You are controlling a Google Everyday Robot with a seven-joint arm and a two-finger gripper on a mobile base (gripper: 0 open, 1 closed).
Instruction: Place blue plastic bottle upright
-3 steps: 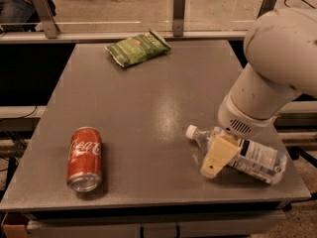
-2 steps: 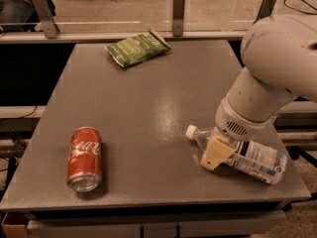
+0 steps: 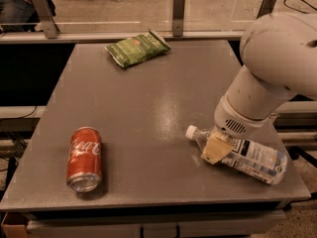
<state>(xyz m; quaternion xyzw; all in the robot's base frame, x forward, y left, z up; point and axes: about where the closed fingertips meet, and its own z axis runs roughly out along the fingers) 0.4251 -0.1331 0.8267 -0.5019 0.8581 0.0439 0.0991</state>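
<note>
- Can (image 3: 84,158), red Coca-Cola, lies on its side at the lower left of the frame, well apart from everything else on the grey bench (image 3: 148,98).
- Blue plastic bottle (image 3: 250,157) lies on its side at the lower right, white cap (image 3: 190,131) pointing toward the centre of the frame and its base close to the bench's right edge.
- Pincer (image 3: 217,151) sits low over the bottle just behind the cap, touching or nearly touching it. I cannot tell whether it is open or closed on the bottle.
- Arm (image 3: 267,78), white and bulky, rises from there to the upper right and hides part of the bench behind it.
- Green chip bag (image 3: 137,47) lies flat at the upper centre-left, near the far edge.
- Risks, as I judge them: a hold this near the neck leaves the long body free to swing or slip as it tilts up. The round, thin plastic may roll or squash. With the base so near the right edge, the bottle could land half off the bench or topple over the side.
</note>
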